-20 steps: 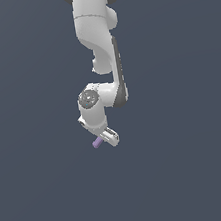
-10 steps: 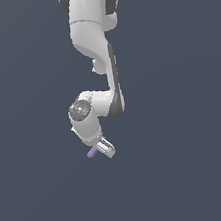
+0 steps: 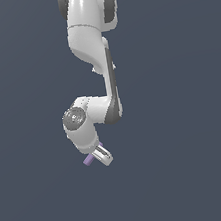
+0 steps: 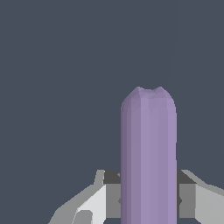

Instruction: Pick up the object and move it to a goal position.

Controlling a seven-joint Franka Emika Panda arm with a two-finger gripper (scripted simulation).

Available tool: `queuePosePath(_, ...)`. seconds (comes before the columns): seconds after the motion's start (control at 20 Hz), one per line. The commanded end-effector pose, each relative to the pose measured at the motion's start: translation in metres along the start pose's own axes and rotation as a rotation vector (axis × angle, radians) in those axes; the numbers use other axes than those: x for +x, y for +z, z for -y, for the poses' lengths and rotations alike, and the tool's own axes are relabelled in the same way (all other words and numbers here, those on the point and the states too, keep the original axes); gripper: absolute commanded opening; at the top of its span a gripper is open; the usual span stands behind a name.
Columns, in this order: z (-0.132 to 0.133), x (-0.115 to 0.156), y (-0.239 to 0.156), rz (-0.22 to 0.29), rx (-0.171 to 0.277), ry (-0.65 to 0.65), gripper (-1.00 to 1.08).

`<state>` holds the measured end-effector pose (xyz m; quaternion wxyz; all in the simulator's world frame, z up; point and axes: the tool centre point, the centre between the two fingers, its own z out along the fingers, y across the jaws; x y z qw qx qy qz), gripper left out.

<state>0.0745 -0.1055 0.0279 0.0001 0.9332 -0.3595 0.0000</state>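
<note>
The object [image 3: 89,159] is a small lavender bar. It sticks out from between the fingers of my white gripper [image 3: 99,155] at the low end of the arm, toward the exterior view's left. In the wrist view the object [image 4: 148,157] fills the middle as a tall purple bar, with a grey finger [image 4: 105,199] pressed against one side and another finger [image 4: 192,197] against the other. My gripper [image 4: 148,201] is shut on it. The bar's inner end is hidden between the fingers.
A plain dark grey-blue surface [image 3: 193,170] fills the background in both views. The white arm [image 3: 92,44] reaches down from the exterior view's top. No other objects or markers show.
The arm has swung toward the exterior view's left and slightly down, carrying the lavender bar with it. The grip has stayed the same.
</note>
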Motion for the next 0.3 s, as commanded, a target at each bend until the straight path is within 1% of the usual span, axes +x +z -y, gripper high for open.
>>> queuePosePath(0.0,0.0015,0.0040,-0.0004,0.000,0.000,0.000,-1.00)
queuePosePath(0.25,0.0024,0.0062,-0.0005,0.000,0.000,0.000,-1.00)
